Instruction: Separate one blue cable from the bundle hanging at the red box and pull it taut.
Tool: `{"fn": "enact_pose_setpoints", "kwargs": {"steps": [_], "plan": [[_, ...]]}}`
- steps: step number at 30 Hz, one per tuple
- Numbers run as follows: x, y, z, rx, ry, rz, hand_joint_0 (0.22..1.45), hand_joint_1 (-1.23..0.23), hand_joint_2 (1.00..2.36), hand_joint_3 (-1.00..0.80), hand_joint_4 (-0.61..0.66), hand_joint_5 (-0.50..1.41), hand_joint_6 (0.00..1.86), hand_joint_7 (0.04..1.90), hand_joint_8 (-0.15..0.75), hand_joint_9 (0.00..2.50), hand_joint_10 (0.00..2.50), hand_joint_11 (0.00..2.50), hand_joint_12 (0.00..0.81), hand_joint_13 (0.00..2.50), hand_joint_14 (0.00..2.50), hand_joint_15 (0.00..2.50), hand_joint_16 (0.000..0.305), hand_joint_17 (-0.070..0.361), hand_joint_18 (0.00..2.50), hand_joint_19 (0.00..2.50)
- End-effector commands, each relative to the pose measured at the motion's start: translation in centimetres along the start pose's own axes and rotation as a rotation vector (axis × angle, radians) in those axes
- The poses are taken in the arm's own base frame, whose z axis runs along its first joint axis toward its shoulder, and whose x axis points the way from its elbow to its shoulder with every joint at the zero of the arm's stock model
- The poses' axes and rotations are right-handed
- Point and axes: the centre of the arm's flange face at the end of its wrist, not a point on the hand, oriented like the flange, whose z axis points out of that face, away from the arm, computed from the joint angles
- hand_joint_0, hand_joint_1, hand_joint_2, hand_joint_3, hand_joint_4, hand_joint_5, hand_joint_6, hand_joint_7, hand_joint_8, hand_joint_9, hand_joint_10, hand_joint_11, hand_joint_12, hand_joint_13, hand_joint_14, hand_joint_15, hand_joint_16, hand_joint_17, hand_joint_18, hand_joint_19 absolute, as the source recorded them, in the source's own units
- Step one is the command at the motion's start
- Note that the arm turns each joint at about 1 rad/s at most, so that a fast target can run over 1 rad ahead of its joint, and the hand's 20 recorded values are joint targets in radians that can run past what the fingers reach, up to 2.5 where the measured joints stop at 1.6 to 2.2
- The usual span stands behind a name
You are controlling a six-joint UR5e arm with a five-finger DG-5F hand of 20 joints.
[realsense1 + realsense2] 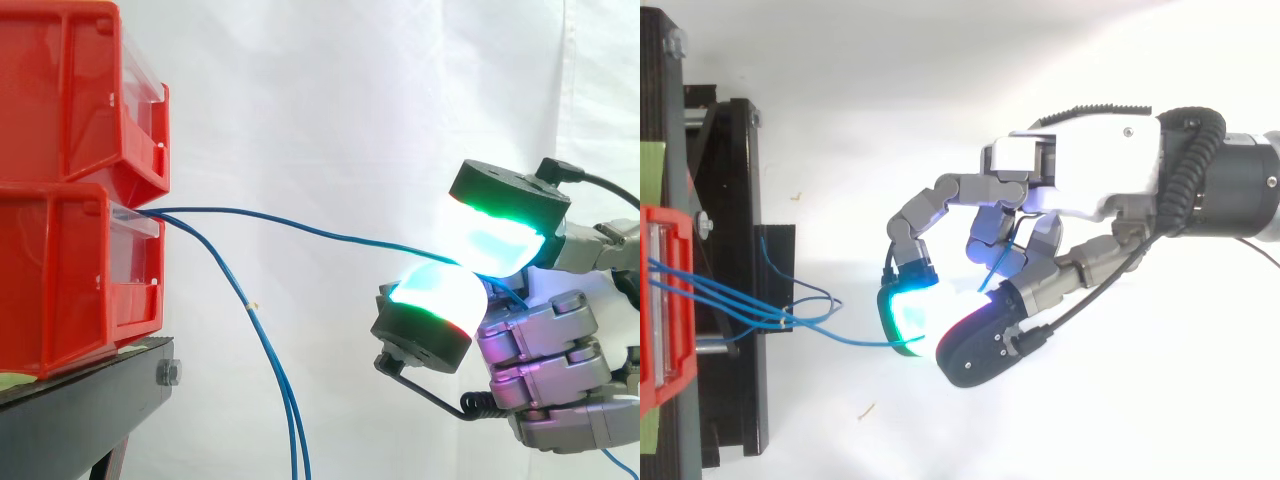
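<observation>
Hand point(545, 350) pinches one blue cable point(300, 224) between two curled pads point(440, 290), right of lower bin point(70, 280). Slight sag. Other cables point(266, 350) hang from that bin.

Side view level, close, facing curtain point(350, 100); top view straight down; shared: red bins point(60, 260), hand point(1090, 170).

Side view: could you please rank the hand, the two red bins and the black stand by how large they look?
1. Hand, pinching the blue cable, though possibly nearer the camera.
2. Upper red bin and lower red bin look alike.
3. Black stand, visible part only.
</observation>
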Motion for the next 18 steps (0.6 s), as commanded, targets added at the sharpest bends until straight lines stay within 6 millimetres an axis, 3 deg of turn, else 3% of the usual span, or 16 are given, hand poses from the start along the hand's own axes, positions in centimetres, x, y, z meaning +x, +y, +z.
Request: {"fn": "enact_pose_setpoints", "kwargs": {"steps": [1,18], "plan": [[0.0,0.04,0.03,-0.001,0.0,0.0,0.64,-0.73,1.02,-0.08,-0.1,-0.16,0.88,1.16,0.312,1.21,1.93,1.74,0.361,1.19,1.99,1.7,0.05,0.112,1.46,1.25],[0.0,0.04,0.03,-0.001,0.0,0.0,0.64,-0.73,1.02,-0.07,-0.1,-0.16,0.88,1.17,0.322,1.23,1.93,1.74,0.363,1.21,1.99,1.69,0.05,0.112,1.46,1.26]]}}
